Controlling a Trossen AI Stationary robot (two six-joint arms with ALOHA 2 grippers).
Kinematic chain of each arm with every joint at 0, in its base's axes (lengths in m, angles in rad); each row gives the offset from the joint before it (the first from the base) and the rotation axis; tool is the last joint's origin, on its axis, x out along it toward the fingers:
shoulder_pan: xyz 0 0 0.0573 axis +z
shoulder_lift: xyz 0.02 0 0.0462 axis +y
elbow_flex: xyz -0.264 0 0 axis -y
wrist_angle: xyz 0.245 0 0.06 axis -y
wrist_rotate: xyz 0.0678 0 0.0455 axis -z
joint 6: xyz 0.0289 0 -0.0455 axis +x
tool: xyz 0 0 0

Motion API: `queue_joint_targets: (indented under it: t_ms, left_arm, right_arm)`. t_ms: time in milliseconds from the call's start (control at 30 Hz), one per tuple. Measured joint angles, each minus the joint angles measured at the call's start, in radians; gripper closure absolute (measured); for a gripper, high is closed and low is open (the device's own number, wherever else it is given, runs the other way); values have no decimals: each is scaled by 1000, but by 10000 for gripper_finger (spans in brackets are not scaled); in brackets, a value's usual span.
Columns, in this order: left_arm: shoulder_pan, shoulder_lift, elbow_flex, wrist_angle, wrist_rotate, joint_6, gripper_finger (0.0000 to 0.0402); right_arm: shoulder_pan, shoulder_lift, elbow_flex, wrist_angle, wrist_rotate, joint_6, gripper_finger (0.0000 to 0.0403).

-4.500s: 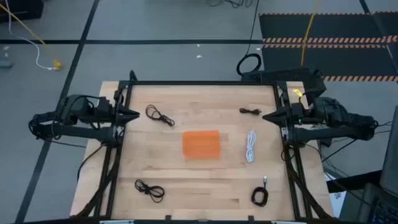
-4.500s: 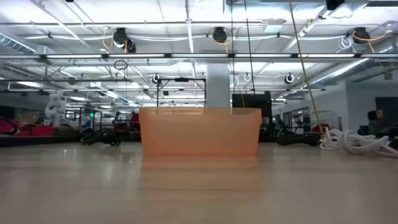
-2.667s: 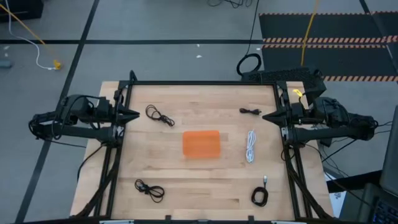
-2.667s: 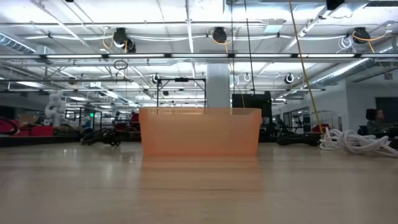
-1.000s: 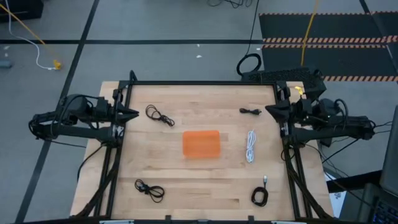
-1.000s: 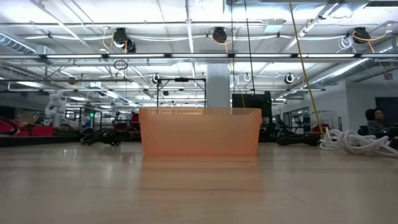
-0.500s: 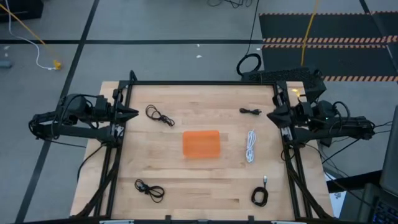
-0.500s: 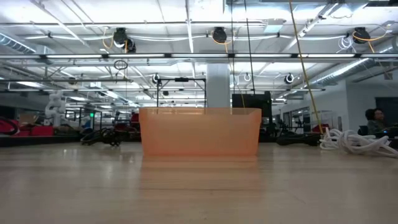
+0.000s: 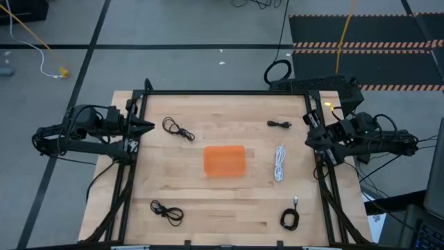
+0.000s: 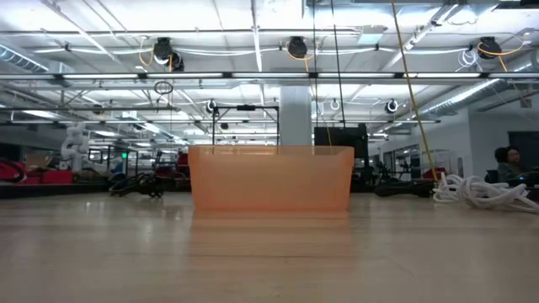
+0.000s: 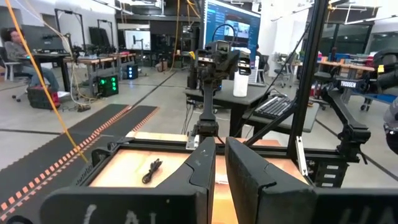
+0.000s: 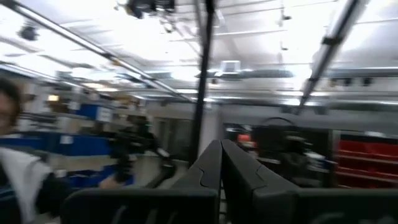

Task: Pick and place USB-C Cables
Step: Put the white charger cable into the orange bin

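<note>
Five USB-C Cables [image 9: 279,162] lie scattered well apart from both closed, empty grippers, left gripper [image 9: 148,127] and right gripper [image 9: 309,119].

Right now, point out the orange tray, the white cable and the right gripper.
orange tray [image 9: 225,160]: high view, bare floor of the tray.
white cable [image 9: 279,164]: high view, middle of its strands.
right gripper [image 9: 310,121]: high view, shut fingertips.

The tray [image 9: 224,160] sits in the middle of the table [image 9: 222,215]. One cable [image 9: 279,163] lies just to its right. Four more cables lie near the corners: far left [image 9: 177,129], far right [image 9: 279,124], near left [image 9: 166,211] and near right [image 9: 290,217]
</note>
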Motion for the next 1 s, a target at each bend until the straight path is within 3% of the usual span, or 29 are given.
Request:
queue_joint_targets:
  t_ms: [167, 433, 567, 733, 1000]
  left_arm:
    - [0, 0, 0, 0, 0, -1, 360]
    - [0, 0, 0, -1, 0, -1, 360]
    - [0, 0, 0, -1, 0, -1, 360]
    - [0, 0, 0, -1, 0, -1, 360]
    - [0, 0, 0, -1, 0, -1, 360]
  right_arm:
    - [1, 0, 0, 17, -91, 9, 403]
    - [1, 1, 0, 26, -81, 61, 403]
    - [1, 1, 0, 25, -4, 159, 403]
    - [1, 20, 0, 10, 18, 134, 401]
    - [1, 81, 1, -94, 217, 256, 381]
